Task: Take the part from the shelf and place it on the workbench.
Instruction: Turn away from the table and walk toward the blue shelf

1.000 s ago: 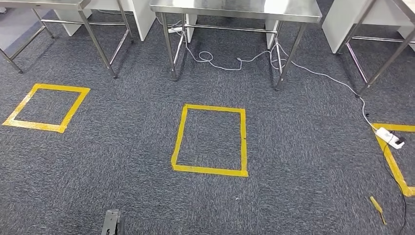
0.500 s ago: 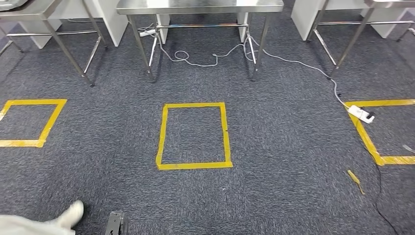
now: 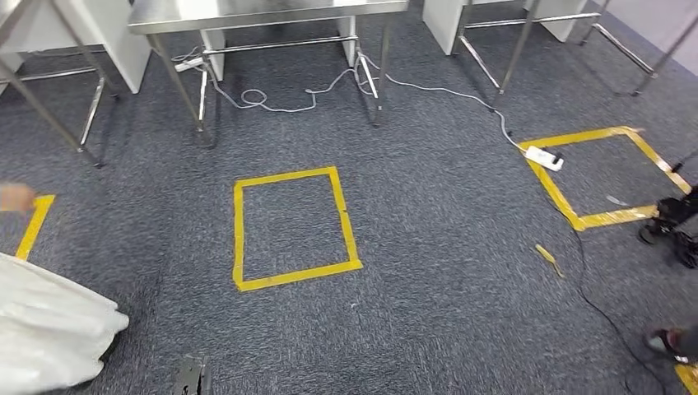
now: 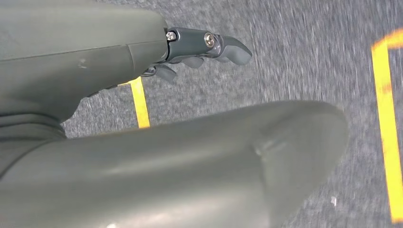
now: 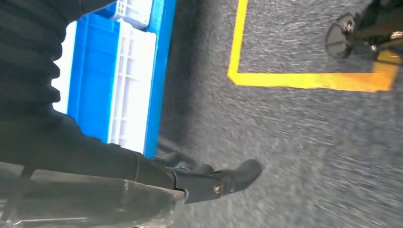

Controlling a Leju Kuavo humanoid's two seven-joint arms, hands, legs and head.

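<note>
Part and shelf alike lie somewhere I cannot place from these views. Neither robot hand carries anything. The left robot hand [image 4: 109,52] hangs over the carpet with its fingers [image 4: 209,42] held loosely apart from the thumb. The right robot hand [image 5: 199,183] hangs low with dark fingers stretched out and nothing in them, just beside a blue and white crate [image 5: 138,76].

By my reading the task is at its start: the robot is on its feet crossing the floor, and the step in hand is getting squared up to the shelf before any reach. To do that well, keep both arms hanging close to the body and finish the turn before stepping on.

Straight ahead a yellow tape square [image 3: 239,239] marks open carpet, with a steel bench [image 3: 263,12] beyond it. A white cable [image 3: 444,89] trails from under the bench to a power strip [image 3: 545,156] at the corner of a second tape square [image 3: 576,218]. That run is the main thing for a foot to catch on.

On the left edge a person in white clothing [image 3: 49,337] stands near. On the right a black robot's legs and feet stand by the tape. The freest room is the middle strip around the central square.
</note>
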